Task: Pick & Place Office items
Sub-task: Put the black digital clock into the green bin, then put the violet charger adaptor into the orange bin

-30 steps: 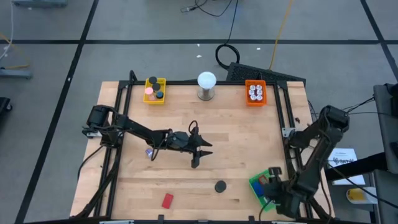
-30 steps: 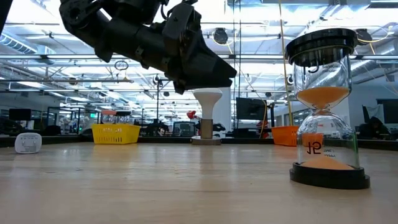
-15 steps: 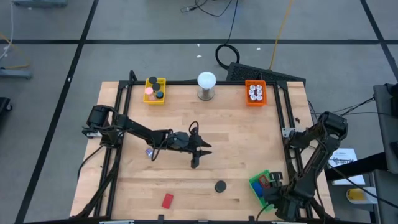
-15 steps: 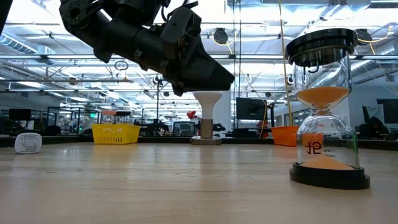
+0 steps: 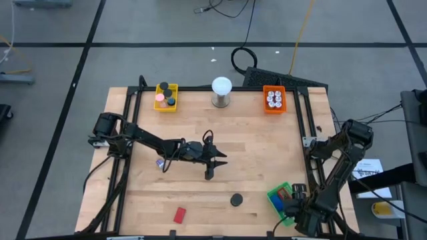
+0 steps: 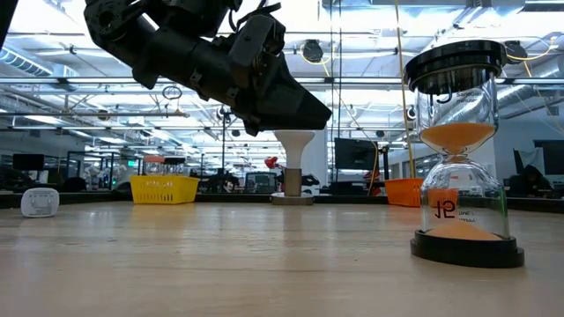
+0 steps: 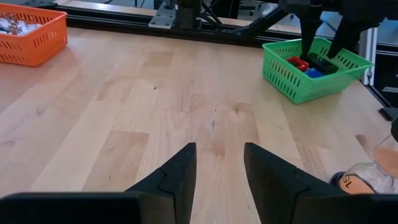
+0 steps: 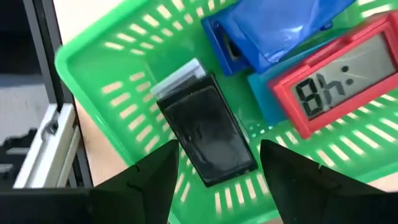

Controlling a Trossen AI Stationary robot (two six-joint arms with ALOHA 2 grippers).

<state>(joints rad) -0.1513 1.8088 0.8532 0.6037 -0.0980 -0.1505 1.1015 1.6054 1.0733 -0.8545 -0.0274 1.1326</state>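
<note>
- The left gripper [image 5: 211,165] is seen at the centre of the high view, above the wooden surface [image 5: 253,147]; its jaws are parted narrowly with nothing between them, as shown in the left wrist view.
- The right gripper [image 8: 217,171] is placed over the green tray [image 5: 279,201] at the lower right of the high view; its jaws are about half open, and a black flat item [image 8: 207,129] in the tray is framed between them without being touched.
- A blue item [image 8: 280,28] and a red-framed display [image 8: 339,81] are seen beside it in the same tray.
- A red flat block [image 5: 179,215] is found at the lower left of centre, and a black round piece [image 5: 236,199] just right of it, well apart from both grippers.
- A small purple bit [image 5: 160,162] is seen left of the left gripper, beside the arm.
- A yellow tray [image 5: 166,97] holding round pieces is set at the upper left and an orange tray [image 5: 273,99] at the upper right.
- An hourglass [image 6: 460,150] is shown at the right of the low view.
</note>
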